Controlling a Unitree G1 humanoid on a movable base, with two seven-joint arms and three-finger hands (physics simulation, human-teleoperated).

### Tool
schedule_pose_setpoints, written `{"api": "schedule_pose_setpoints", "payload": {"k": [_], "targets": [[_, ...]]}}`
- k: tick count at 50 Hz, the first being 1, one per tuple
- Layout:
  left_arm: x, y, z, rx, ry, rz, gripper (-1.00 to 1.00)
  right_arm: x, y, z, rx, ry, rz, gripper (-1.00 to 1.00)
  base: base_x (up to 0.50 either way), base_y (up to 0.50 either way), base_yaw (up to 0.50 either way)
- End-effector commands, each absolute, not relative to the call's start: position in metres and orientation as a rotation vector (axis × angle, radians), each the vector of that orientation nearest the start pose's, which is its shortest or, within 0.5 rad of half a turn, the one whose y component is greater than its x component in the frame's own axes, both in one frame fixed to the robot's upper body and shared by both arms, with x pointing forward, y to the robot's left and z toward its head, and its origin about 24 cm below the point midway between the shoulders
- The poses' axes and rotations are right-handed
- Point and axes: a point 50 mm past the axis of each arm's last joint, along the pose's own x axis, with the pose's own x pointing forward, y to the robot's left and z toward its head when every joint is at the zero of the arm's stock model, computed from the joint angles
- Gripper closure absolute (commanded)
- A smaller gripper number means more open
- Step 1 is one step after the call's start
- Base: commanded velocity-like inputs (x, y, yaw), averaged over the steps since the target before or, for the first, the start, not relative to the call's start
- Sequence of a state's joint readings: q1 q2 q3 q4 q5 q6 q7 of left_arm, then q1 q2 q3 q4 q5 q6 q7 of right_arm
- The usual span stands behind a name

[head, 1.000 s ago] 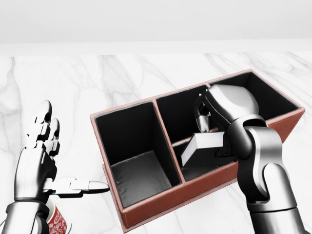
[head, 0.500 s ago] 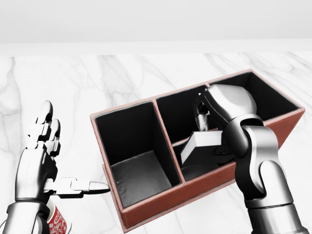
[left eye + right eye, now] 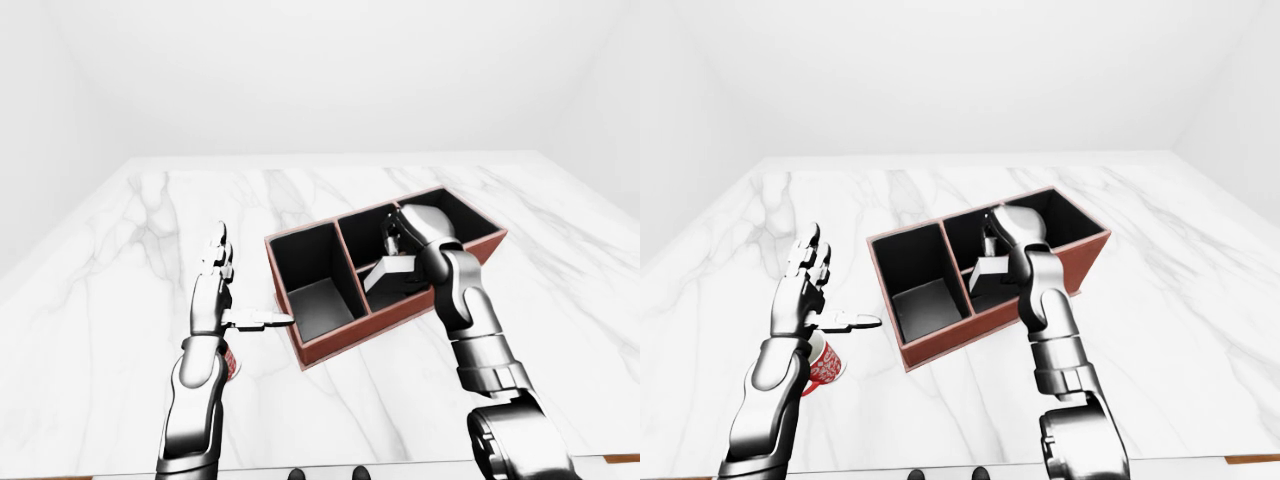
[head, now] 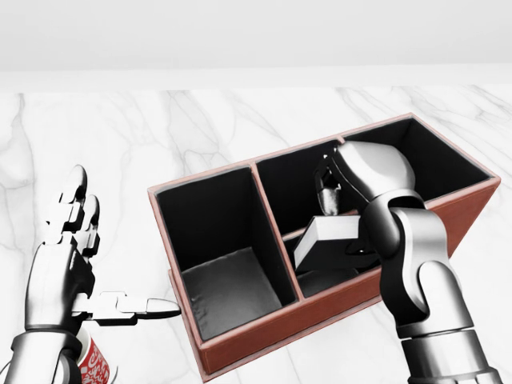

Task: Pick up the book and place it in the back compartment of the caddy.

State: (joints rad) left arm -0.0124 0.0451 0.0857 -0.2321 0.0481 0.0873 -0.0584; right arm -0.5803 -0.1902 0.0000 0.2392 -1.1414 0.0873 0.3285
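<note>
Needed a gentle tilt-and-lower, book (image 4: pixel 332 234) pinched in right hand (image 4: pixel 352 188) mid-frame over caddy (image 4: pixel 264 328), left hand (image 4: pixel 68 264) spread lower left.

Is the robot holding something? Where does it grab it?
The right hand holds the book by its right end, over the caddy. The left hand holds nothing.

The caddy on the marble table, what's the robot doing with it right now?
The robot's right hand is inside the red-brown caddy, holding a grey book tilted over the low divider in the caddy's right half. The book is not set down flat in any compartment yet. The left hand is open, held above the marble table to the left of the caddy, touching nothing. A red patterned cup sits beneath that arm.
</note>
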Motion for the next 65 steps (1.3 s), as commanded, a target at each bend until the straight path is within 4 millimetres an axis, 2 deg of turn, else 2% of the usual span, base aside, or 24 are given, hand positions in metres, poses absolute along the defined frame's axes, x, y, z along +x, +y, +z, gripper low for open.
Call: {"api": "schedule_pose_setpoints", "payload": {"k": [1,35,65], "targets": [[0.252,0.173,0.091,0.102,-0.155,0.028,-1.0,0.355,-0.152,0.144,-1.357,-0.072,0.064,1.0,0.0,0.0,0.0],[0.252,0.171,0.087,0.105,-0.137,0.019,-1.0,0.358,-0.155,0.139,-1.376,-0.066,0.042,1.0,0.0,0.0,0.0],[0.251,0.17,0.089,0.105,-0.145,0.015,-1.0,0.36,-0.155,0.12,-1.371,-0.037,0.041,1.0,0.0,0.0,0.0]]}}
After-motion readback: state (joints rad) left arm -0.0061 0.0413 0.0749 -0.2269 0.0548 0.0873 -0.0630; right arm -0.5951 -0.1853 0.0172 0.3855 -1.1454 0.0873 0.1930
